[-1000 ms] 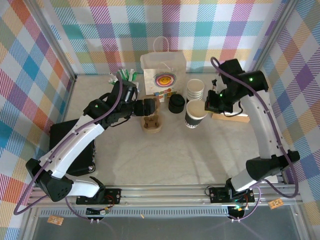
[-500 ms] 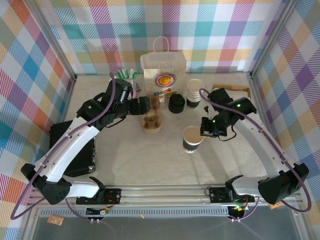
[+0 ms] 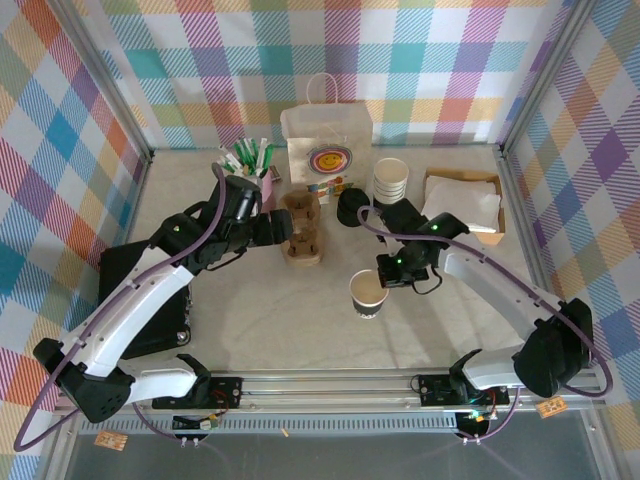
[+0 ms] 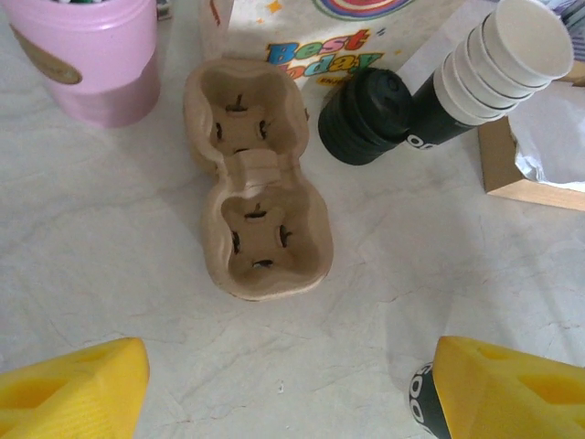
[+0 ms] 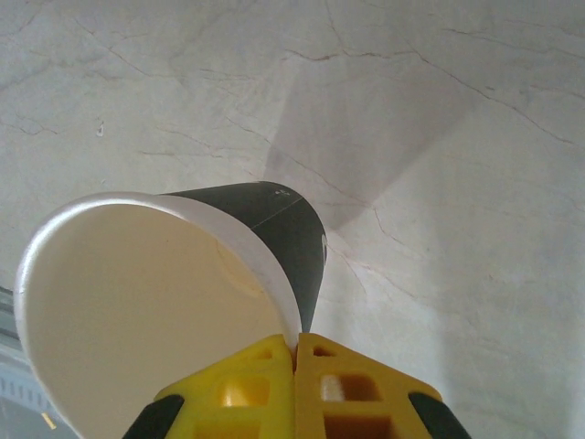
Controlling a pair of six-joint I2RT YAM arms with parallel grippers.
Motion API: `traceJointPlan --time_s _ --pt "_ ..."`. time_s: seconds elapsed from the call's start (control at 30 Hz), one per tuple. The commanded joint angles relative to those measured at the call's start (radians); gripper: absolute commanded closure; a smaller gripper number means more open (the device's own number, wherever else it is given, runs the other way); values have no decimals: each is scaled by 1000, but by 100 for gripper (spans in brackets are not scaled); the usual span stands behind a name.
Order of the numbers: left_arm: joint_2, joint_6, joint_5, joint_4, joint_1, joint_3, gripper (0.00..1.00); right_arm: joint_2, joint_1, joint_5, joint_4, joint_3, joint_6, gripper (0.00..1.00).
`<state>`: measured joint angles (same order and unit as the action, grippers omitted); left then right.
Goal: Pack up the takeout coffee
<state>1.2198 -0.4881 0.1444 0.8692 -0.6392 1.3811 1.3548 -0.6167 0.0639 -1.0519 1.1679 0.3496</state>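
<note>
Carried nearer since before, one lidless cup (image 3: 368, 293) is pinched by its rim in the right gripper (image 5: 294, 347); the left gripper (image 4: 291, 389) is spread above one two-well carrier (image 4: 259, 215). One stack of black lids stands on the surface (image 4: 137, 274) beside one cup stack (image 4: 494, 55).

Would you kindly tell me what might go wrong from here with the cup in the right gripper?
The right gripper pinches the lidless cup by one thin spot of its rim, so the cup may tilt, slip or crease. The open left gripper hangs close to the cardboard carrier, so the arms may crowd each other there.
</note>
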Motion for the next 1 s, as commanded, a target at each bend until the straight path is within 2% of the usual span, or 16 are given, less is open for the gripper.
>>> traceJointPlan --time_s 0.0,0.53,0.77,0.87,0.97 --pt "-21 -33 11 19 -4 -19 19 23 -15 15 56 -25 -44 100" --pt "29 -38 -14 -16 -5 -5 19 67 -18 51 192 -89 -51 100" --pt "44 -38 -26 -24 -5 -2 19 70 -18 36 191 -101 -61 100" --pt "47 -38 -26 -27 -4 -6 19 72 -18 36 177 -102 -74 90" --pt "49 -38 -28 -30 -5 -2 19 68 -18 33 150 -90 -82 77"
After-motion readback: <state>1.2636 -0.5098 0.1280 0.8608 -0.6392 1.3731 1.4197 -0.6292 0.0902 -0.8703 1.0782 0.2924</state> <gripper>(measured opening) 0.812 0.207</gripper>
